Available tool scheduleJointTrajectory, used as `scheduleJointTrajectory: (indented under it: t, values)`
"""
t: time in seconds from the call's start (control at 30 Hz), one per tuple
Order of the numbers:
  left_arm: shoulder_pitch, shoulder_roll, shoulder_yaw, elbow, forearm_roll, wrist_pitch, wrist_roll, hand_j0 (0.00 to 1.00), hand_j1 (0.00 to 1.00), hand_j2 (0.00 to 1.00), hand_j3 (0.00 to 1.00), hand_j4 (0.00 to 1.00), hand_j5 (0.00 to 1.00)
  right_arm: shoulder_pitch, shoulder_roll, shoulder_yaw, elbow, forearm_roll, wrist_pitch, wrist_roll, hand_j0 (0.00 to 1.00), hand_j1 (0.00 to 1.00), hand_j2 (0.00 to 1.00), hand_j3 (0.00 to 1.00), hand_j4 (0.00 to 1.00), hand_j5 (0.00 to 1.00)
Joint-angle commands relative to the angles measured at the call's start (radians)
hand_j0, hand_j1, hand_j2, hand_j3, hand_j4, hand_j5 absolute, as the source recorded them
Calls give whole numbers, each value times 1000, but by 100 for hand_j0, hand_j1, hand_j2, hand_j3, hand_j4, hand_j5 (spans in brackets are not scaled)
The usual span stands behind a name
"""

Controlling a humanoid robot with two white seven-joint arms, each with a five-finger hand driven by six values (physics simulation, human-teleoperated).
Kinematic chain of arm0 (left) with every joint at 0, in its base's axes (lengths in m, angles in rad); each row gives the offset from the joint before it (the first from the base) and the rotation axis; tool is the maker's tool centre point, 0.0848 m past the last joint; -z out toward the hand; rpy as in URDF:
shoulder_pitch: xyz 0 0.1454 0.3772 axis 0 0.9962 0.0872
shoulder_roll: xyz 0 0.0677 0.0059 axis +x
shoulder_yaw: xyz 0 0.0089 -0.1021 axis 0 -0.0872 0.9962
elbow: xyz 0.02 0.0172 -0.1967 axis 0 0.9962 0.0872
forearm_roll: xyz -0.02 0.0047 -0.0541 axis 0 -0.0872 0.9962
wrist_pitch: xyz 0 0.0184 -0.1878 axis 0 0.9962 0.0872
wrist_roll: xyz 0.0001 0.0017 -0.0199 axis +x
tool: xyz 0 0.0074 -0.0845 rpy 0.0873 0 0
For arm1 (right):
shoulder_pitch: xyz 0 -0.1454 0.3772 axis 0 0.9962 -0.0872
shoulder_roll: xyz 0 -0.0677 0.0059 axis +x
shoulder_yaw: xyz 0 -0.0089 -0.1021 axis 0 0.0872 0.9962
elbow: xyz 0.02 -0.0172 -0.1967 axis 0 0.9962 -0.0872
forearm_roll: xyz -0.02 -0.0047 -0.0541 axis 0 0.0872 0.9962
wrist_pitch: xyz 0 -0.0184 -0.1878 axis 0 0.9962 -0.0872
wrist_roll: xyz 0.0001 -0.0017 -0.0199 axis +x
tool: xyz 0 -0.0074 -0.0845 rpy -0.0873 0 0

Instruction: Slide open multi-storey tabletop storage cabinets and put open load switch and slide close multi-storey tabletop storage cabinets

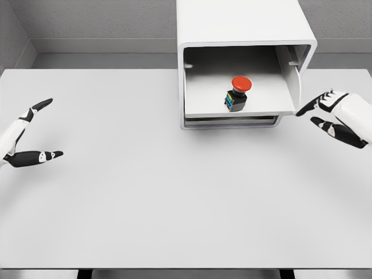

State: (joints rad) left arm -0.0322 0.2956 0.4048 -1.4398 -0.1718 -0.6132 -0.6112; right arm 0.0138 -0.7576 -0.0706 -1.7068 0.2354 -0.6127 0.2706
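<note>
A white tabletop storage cabinet (pixel 250 23) stands at the back of the table, right of centre. Its drawer (pixel 200 102) is slid out toward me. Inside the drawer sits the load switch (pixel 237 94), a black body with a red mushroom button on top. My right hand (pixel 326 113) hovers just right of the drawer's front corner, fingers spread and holding nothing, a small gap between fingertips and drawer. My left hand (pixel 32 133) floats far to the left over the table, fingers open and empty.
The light grey table (pixel 174 197) spreads wide in front of the cabinet. Grey walls close the scene behind it, and the table's front edge runs along the bottom of the view.
</note>
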Motion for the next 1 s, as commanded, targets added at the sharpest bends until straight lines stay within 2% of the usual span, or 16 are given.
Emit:
scheduleJointTrajectory:
  t: [0.0,0.2,0.3,0.4,0.63,0.97]
  values:
    - [0,2,0,-1,8,2,0,100,100,100,100,100,100,8,-17,-29,-1,-11,2,-1,47,47,47,47,47,47]
    - [0,2,0,-1,8,2,0,100,100,100,100,100,100,46,-17,-29,-2,2,2,2,49,49,49,49,49,49]
    - [0,2,0,-1,8,2,0,100,100,100,100,100,100,38,-8,37,-8,12,2,1,49,49,49,49,49,49]
    - [0,2,0,-1,8,2,0,100,100,100,100,100,100,35,14,84,-45,12,2,1,50,50,50,50,50,50]
    - [6,4,0,-1,8,2,0,100,100,100,100,100,100,32,49,104,-51,21,2,1,51,51,51,51,51,51]
    - [6,4,0,-1,8,2,0,100,100,100,100,100,100,-40,69,161,-40,56,2,2,52,52,52,52,52,52]
